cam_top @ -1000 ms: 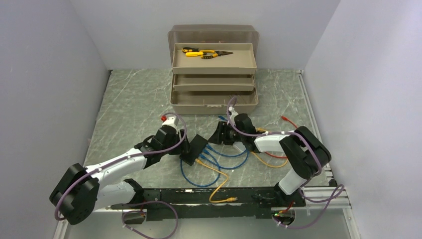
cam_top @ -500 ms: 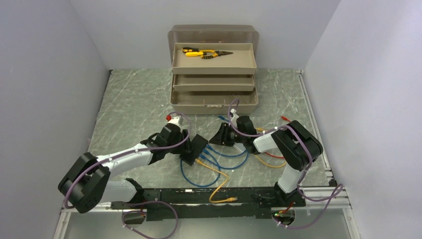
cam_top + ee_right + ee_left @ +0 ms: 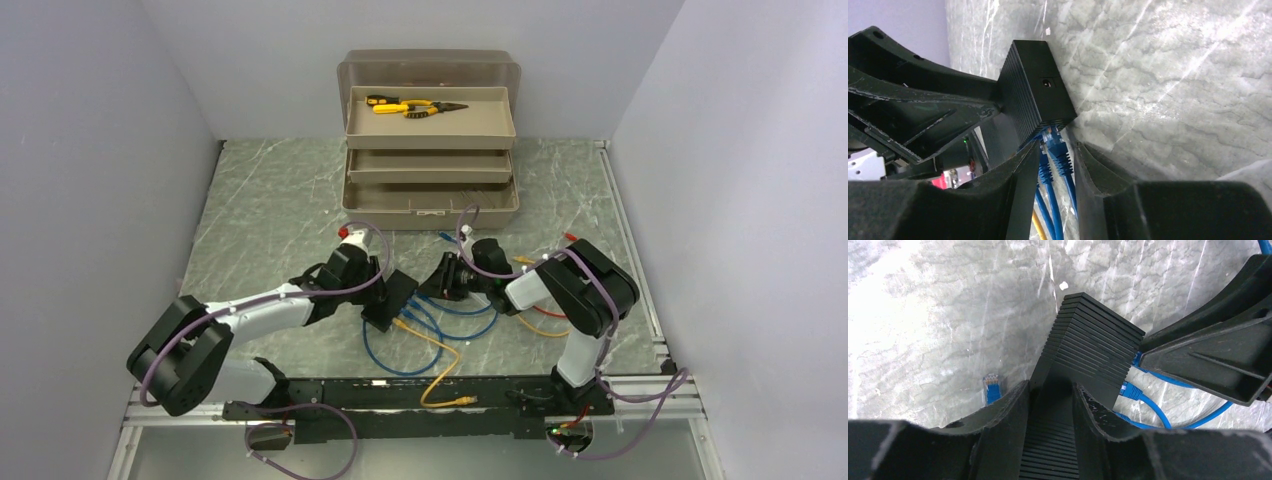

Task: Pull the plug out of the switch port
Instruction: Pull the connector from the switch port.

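Observation:
The switch (image 3: 392,296), a small black ribbed box (image 3: 1093,340), lies mid-table with blue plugs (image 3: 1062,152) in the ports on its right edge. My left gripper (image 3: 378,285) reaches it from the left. Its jaws (image 3: 1050,387) are closing over the switch's near end. From the right, my right gripper (image 3: 432,287) straddles two blue plugs just below the switch (image 3: 1033,95). One finger of this gripper (image 3: 1055,150) touches a plug boot, and a slim gap shows at the other finger. A yellow cable (image 3: 435,345) is also plugged in.
An open tan toolbox (image 3: 430,210) stands at the back with yellow-handled pliers (image 3: 410,106) in its top tray. Blue cable loops (image 3: 400,360) lie near the front rail. A loose blue plug (image 3: 992,388) lies left of the switch. Red cables (image 3: 575,238) sit far right.
Both arms have moved slightly at the switch. The left jaws have narrowed over the switch body. The right jaws have narrowed round the blue plugs.

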Controlling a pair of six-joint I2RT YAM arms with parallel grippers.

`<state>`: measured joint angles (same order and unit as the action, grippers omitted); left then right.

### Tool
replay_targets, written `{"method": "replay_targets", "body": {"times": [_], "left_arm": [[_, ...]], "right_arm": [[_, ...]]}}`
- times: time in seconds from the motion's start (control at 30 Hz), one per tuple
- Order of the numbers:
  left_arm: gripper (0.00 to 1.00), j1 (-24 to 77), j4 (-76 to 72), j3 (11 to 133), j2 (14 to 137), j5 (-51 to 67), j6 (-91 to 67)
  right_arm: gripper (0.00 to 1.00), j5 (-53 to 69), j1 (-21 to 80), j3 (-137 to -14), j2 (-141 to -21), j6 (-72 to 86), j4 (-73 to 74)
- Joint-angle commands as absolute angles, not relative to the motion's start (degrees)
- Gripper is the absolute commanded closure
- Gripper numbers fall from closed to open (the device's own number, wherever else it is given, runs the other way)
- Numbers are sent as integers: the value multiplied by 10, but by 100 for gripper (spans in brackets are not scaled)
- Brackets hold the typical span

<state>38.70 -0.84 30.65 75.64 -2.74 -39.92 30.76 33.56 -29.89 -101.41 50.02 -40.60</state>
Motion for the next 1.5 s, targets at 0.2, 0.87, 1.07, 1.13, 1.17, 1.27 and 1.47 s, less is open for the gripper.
{"method": "replay_targets", "body": {"times": [0.2, 0.87, 1.07, 1.13, 1.17, 1.27, 1.47], "left_arm": [[64, 385, 6, 301, 793, -47, -394], [69, 386, -14, 294, 824, -39, -392], [69, 390, -16, 290, 829, -40, -388], [69, 390, -19, 289, 832, -37, -388], [69, 391, -20, 288, 834, -35, -388], [70, 392, -22, 290, 839, -34, -389], [69, 394, -18, 299, 841, -35, -388]], "right_arm": [[66, 319, 329, -280, -1070, 630, -553], [72, 332, 315, -280, -1111, 700, -627], [80, 334, 316, -286, -1109, 693, -612], [88, 337, 315, -289, -1109, 689, -607], [93, 339, 317, -289, -1110, 688, -607], [100, 344, 317, -291, -1108, 683, -603], [100, 353, 320, -293, -1097, 667, -591]]}}
